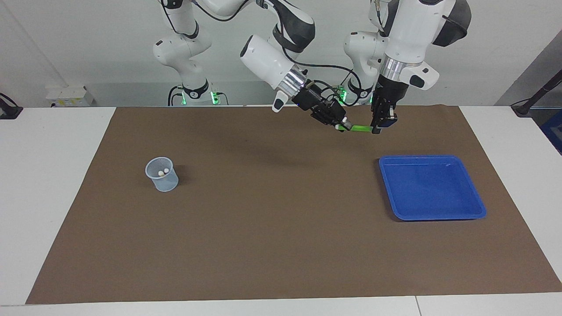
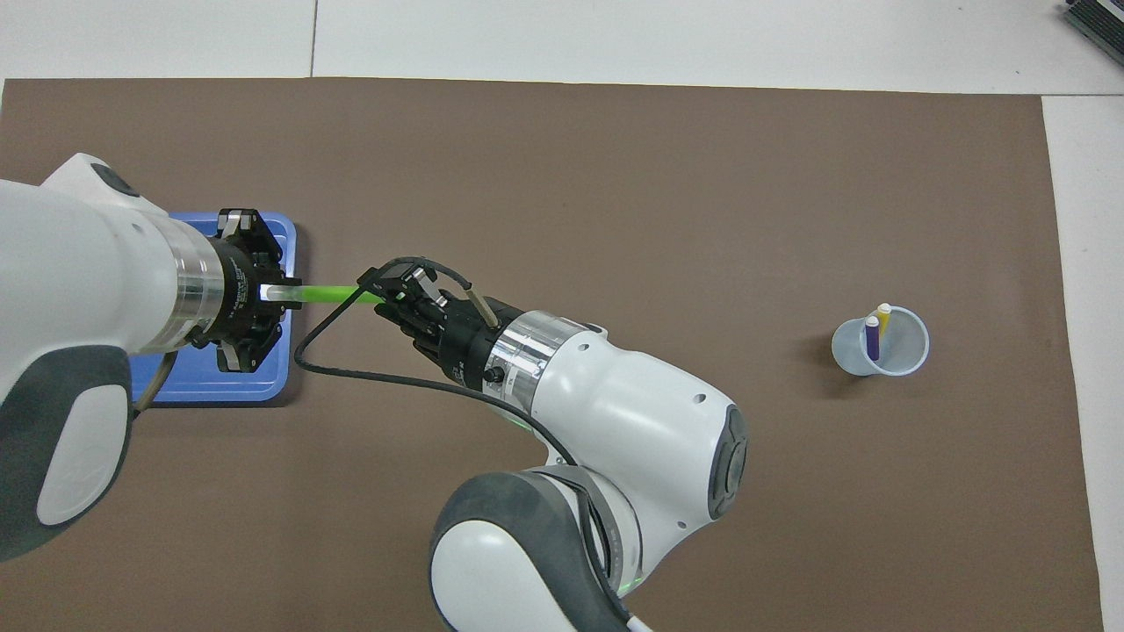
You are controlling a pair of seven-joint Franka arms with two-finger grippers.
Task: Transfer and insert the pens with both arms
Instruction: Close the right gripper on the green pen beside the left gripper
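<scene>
Holding the green pen (image 1: 359,128) in mid-air at both ends: left gripper (image 1: 376,130) is clamped on its pale end, right gripper (image 1: 344,126) has its fingers drawn in around the other end, though I can't tell if that grip is fully seated. The pen hangs level above the brown mat (image 1: 281,245), over bare mat beside the blue tray (image 1: 476,206), on the cup's side of it. Main risk, as I read it: if the left lets go before the right has real purchase, the pen drops or swings down and ends up skewed in the jaws, which would spoil lining it up with the cup. The other risk is both arms pulling while both are clamped, which could drag the pen through one grip or twist it. The clear cup (image 2: 880,341) sits well apart toward the right arm's end, with the purple pen (image 2: 872,338) and yellow pen (image 2: 882,314) already standing in it, so the free opening is partly taken. A tilted entry could knock those two or tip the cup. Room is good: open mat between handover point and cup, nothing in the path, mat edges well away.
</scene>
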